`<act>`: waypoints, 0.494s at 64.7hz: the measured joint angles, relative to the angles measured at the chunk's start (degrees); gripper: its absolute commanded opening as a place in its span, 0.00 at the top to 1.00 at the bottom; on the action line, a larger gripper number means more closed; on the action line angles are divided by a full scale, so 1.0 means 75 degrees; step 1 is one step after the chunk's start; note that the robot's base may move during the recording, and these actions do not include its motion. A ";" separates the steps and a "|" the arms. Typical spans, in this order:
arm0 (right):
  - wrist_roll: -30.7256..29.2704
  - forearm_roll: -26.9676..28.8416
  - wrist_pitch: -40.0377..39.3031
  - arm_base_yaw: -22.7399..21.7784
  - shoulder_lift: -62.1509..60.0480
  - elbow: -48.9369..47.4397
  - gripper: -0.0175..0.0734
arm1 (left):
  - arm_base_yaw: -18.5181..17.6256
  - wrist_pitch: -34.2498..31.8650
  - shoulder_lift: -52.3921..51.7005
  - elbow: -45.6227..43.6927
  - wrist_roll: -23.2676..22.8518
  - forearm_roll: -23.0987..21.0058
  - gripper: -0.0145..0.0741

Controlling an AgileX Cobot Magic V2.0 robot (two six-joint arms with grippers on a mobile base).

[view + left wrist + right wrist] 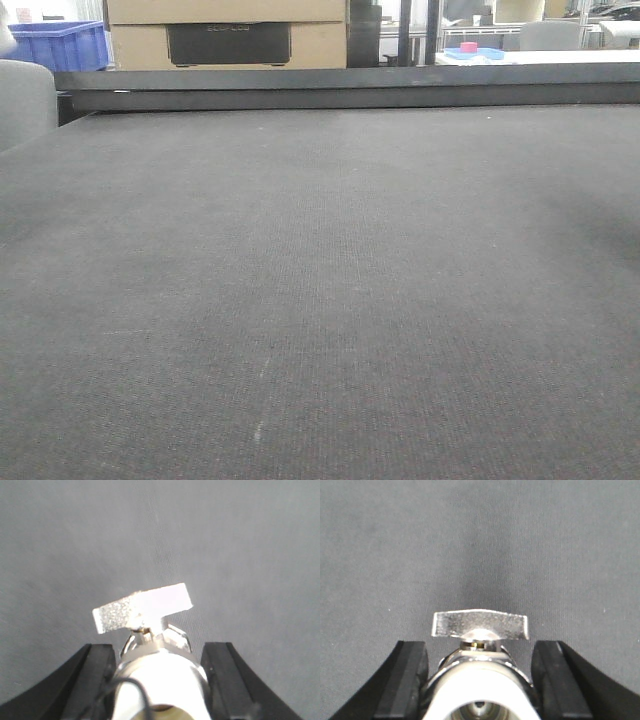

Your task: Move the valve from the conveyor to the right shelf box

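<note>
Front: I see the conveyor (320, 300), no valve, arm or right shelf box | Left wrist: left fingers (97, 680) pinch valve (160, 672), lever tilted at 12 o'clock | Right wrist: right fingers (410, 680) pinch second valve (480, 685), lever level | Step: carry, I judge; next, swing toward 3 o'clock to find the box.
</note>
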 measured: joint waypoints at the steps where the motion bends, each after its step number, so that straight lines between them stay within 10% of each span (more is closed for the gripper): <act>1: 0.0000 0.0000 0.0000 0.0000 0.0000 0.0000 0.98 | 0.0000 -0.0074 -0.0127 0.0089 0.0000 0.0000 0.96; 32: 0.0000 0.0000 -0.0388 0.0000 -0.1745 0.0686 0.98 | 0.0000 -0.2742 -0.4302 0.3676 0.0000 0.0000 0.96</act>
